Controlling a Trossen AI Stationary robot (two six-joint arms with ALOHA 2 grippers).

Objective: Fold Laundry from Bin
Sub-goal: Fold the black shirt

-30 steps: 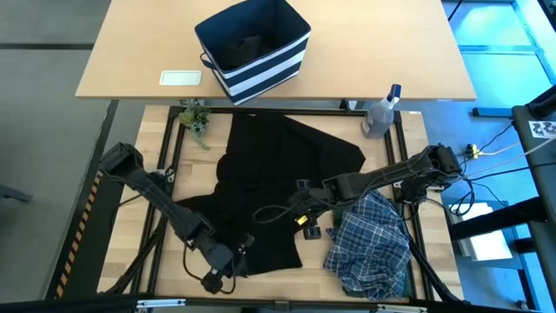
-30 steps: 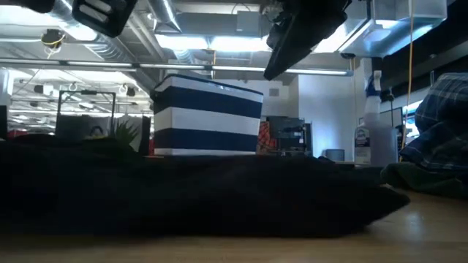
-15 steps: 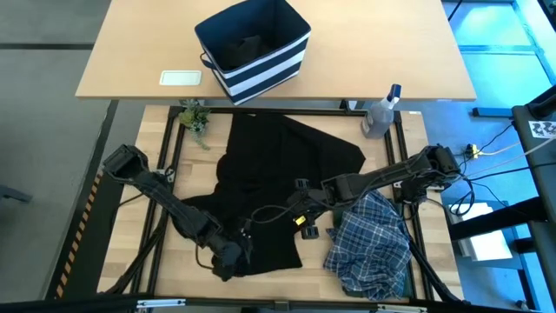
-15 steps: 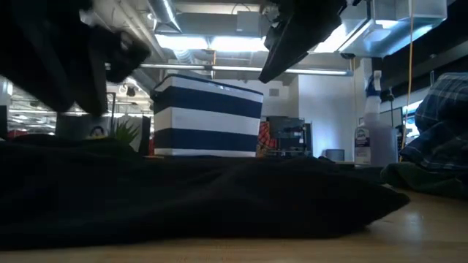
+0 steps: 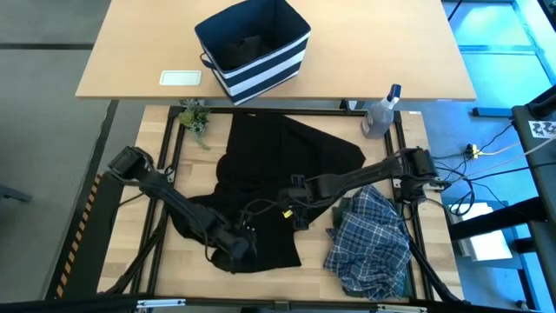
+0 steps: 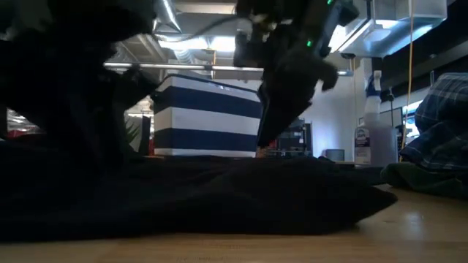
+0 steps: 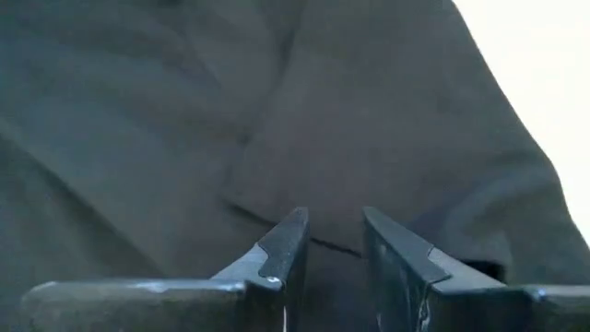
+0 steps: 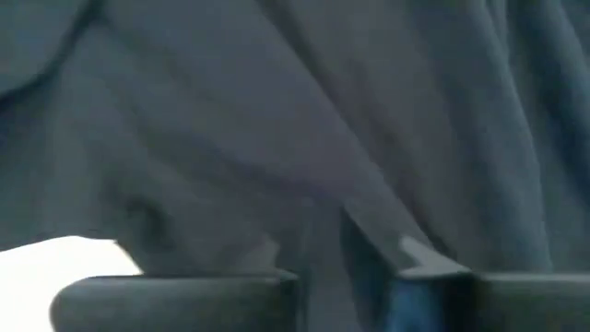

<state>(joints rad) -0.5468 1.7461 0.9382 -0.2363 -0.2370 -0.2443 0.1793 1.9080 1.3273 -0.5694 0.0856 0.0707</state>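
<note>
Early in the fold: black garment laid out, nothing folded yet.

Black garment (image 5: 269, 183) lies spread over the centre of the high view, flat but creased. The plaid shirt (image 5: 372, 236) sits in a crumpled heap at lower right on top of an olive-green garment (image 5: 401, 283); both look untouched. The bin (image 5: 254, 48) stands at top centre, with a dark scrap or shadow inside, can't tell which. Left gripper (image 5: 236, 255) is down on the black garment's lower edge, fingers a narrow gap apart over a fold of cloth, not visibly pinching it. Right gripper (image 5: 294, 214) is down on the garment's mid-right; fingers closing but still apart, and whether cloth is caught between them can't be told. All three folds remain.
</note>
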